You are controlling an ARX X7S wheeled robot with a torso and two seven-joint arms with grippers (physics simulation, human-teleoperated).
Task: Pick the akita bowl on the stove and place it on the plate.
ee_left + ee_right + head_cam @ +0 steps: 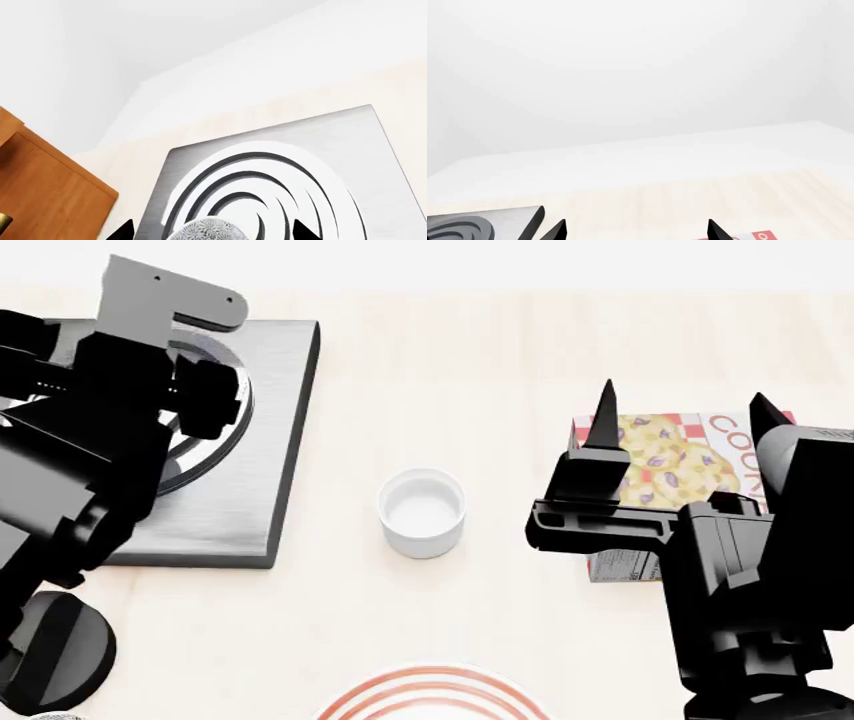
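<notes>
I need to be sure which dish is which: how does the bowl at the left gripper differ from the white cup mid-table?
The bowl is grey-white with fine dark speckles; the cup is plain white. The bowl sits over the stove rings between the left gripper tips; the cup stands alone on the bare table, touching nothing. Both are round.

head view overhead, wrists low, sharing stove (pixel 287 420)
</notes>
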